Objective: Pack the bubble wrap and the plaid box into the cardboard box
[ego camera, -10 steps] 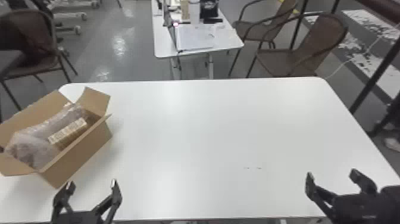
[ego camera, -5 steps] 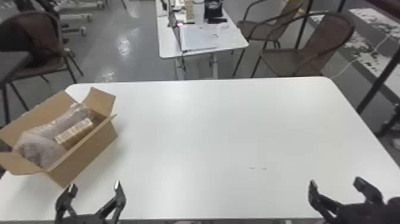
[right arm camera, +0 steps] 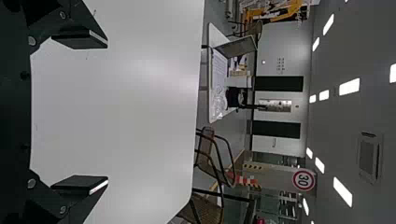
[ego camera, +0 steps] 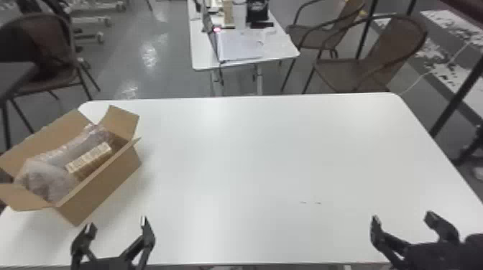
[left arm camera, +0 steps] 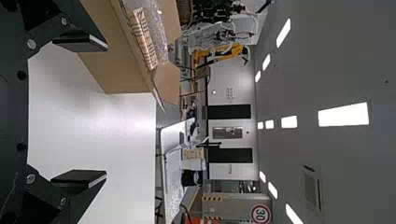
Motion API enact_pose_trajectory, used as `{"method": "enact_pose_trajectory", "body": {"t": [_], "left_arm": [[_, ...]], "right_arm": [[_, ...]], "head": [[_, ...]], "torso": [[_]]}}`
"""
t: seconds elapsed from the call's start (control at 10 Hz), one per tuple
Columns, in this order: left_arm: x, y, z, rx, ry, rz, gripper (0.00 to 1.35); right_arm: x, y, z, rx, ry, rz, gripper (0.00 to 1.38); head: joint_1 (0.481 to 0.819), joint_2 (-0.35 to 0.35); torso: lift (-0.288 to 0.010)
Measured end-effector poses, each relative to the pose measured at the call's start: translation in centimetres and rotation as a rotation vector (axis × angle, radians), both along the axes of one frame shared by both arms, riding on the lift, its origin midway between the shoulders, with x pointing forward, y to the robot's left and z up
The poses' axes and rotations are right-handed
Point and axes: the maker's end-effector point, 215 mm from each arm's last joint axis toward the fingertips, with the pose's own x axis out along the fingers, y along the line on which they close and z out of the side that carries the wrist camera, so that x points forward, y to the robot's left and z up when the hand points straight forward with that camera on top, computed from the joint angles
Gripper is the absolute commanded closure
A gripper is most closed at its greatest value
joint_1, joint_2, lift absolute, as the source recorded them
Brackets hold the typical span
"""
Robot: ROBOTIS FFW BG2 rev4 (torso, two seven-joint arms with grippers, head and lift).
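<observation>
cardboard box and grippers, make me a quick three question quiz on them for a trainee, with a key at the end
1. Multiple choice: where is the plaid box?
a) on a chair
b) inside the cardboard box, beside the bubble wrap
c) on the floor

2. True or false: the left gripper and the right gripper are both open and empty.

3. Fill in the blank: seen from the robot's head, the cardboard box stands on the ____ side of the white table.

Key: 1 b; 2 true; 3 left
</observation>
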Motion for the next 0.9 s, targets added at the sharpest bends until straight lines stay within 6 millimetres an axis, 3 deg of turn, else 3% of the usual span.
{"method": "enact_pose_trajectory", "body": {"t": [0.9], "left_arm": [[0.37,-0.02,0.13,0.0,-0.007,0.0,0.32]], "right_arm": [[0.35,0.38,-0.07,-0.004,0.007,0.023,0.25]], "head": [[0.695,0.067]], "torso": [[-0.121]]}}
